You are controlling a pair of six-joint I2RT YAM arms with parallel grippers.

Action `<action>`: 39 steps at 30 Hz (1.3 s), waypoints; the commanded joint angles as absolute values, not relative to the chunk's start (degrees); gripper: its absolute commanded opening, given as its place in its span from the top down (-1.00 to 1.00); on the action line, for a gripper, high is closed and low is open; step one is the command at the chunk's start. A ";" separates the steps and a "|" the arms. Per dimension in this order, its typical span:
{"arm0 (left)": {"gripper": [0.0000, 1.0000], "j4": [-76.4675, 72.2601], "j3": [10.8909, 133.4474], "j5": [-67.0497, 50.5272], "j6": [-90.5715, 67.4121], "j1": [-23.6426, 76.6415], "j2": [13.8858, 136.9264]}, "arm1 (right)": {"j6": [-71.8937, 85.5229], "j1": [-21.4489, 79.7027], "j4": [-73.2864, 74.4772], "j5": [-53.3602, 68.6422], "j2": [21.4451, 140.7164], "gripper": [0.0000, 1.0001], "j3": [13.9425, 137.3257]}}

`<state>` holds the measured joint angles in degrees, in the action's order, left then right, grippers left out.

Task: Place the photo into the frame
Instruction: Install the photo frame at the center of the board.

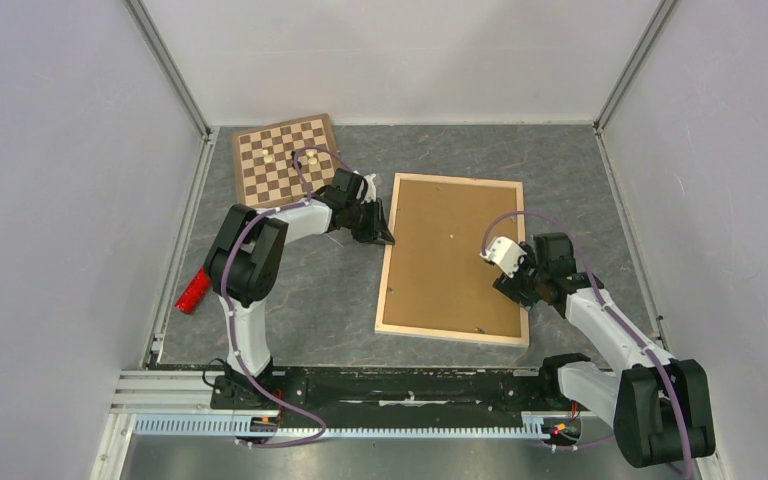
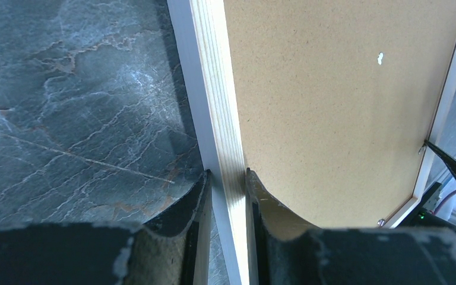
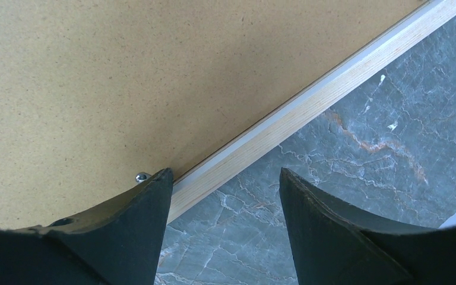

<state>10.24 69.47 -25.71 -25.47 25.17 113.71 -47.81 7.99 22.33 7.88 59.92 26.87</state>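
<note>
The left claw (image 2: 227, 174) is pinching the frame (image 2: 214, 89) by its left bar. The right claw (image 3: 224, 173) is hanging open astride the right bar, and probably needs closing next.

Left claw (image 2: 227, 176) pinches narrow (arm stretched forward), right claw (image 3: 225, 173) gapes wide.

Thin light-wood rectangular frame (image 1: 450, 336) lies flat in the middle, brown backing board (image 1: 450, 255) inside it, checkered wooden chessboard (image 1: 285, 160) behind-left.
</note>
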 commanded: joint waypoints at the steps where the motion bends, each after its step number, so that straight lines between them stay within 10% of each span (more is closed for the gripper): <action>1: 0.95 17.27 67.28 -21.99 -26.03 24.71 116.31 | -50.18 7.57 28.61 11.20 59.50 -0.40 27.50; 22: 0.95 15.91 66.32 -21.18 -28.35 24.74 116.36 | -50.20 0.97 31.81 20.41 61.97 -0.49 32.63; 39: 0.95 15.92 66.53 -21.97 -28.27 24.70 116.32 | -28.31 0.88 15.57 2.75 61.97 -0.55 37.29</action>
